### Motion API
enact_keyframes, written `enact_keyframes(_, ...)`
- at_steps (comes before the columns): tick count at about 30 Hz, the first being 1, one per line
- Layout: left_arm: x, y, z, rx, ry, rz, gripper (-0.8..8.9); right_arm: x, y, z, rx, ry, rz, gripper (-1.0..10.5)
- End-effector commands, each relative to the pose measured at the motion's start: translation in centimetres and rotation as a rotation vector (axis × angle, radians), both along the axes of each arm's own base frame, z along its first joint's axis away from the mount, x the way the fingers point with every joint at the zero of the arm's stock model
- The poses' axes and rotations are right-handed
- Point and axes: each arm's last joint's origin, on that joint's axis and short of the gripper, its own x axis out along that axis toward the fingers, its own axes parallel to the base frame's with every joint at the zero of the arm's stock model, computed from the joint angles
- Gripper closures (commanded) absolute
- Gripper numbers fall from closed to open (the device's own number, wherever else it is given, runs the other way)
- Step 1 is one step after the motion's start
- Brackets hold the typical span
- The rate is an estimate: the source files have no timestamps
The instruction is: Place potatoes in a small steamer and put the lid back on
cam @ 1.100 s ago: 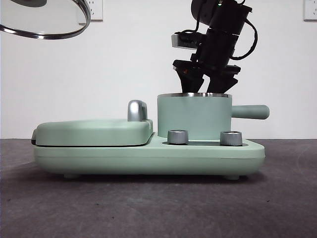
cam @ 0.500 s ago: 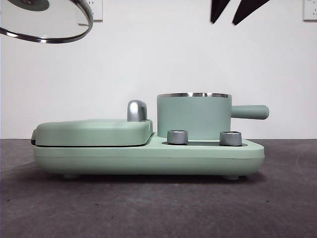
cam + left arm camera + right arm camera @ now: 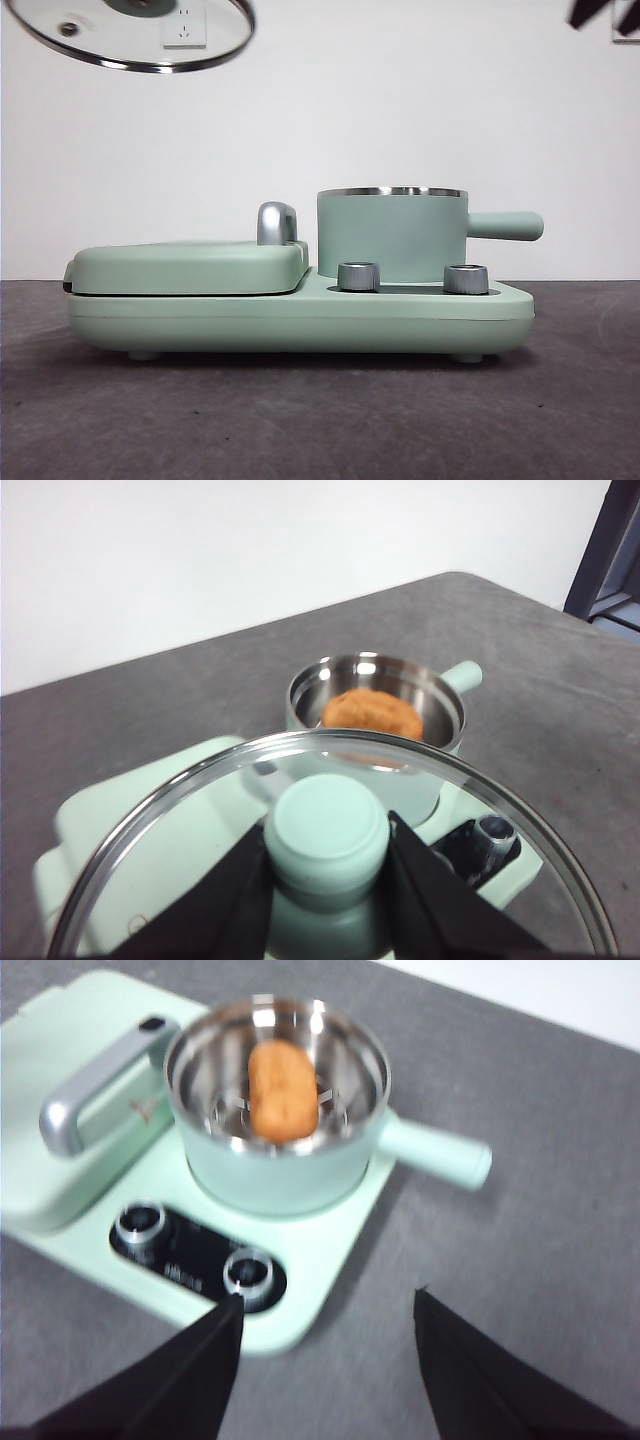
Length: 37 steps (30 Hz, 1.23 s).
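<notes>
The mint-green steamer pot stands on its base with the handle to the right. The orange-brown potato lies inside it, also seen in the left wrist view. My left gripper is shut on the green knob of the glass lid, held high at the upper left, left of the pot. My right gripper is open and empty, high above and to the right of the pot; only its black tips show at the top right corner.
The flat green grill cover with a chrome handle sits left of the pot on the shared base. Two steel dials face front. Dark grey table all around.
The right gripper rose from the pot's rim and drew off to the upper right. The lid in the left gripper moved right, toward the pot.
</notes>
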Motion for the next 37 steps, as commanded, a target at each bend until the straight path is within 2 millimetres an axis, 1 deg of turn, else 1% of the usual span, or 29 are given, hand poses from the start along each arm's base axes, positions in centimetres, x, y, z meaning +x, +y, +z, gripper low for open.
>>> enact_keyframes(1,1.0,-1.2,0.7,-0.037,-0.065,-0.035,8.01,-1.5,-0.7,-0.4,0.050,-0.024,-0.018,6.8)
enact_keyframes(6,3.0,-3.6,0.1,-0.049,-0.137,-0.089,8.01,-3.3,-1.6,-2.0,0.089,-0.018,-0.039,6.8)
enact_keyframes(11,5.4,-6.7,-0.5,-0.031,-0.148,-0.140,8.01,-4.3,-2.0,-3.6,0.097,0.048,-0.043,6.8)
enact_keyframes(17,9.1,-10.8,-0.5,0.016,-0.143,-0.185,8.01,-5.0,-2.3,-4.0,0.077,0.090,-0.042,6.8)
enact_keyframes(24,13.0,-14.8,-0.3,0.029,-0.153,-0.209,8.01,-5.1,-2.3,-4.1,0.072,0.103,-0.044,6.8)
enact_keyframes(26,13.9,-15.7,-0.5,0.026,-0.160,-0.212,8.01,-5.1,-2.4,-4.2,0.076,0.119,-0.051,6.8)
enact_keyframes(30,15.4,-17.1,-1.6,0.012,-0.185,-0.216,8.01,-5.3,-2.4,-4.4,0.071,0.143,-0.057,6.8)
enact_keyframes(37,17.0,-18.4,-4.4,0.033,-0.189,-0.220,8.01,-5.4,-2.5,-4.6,0.067,0.175,-0.067,6.8)
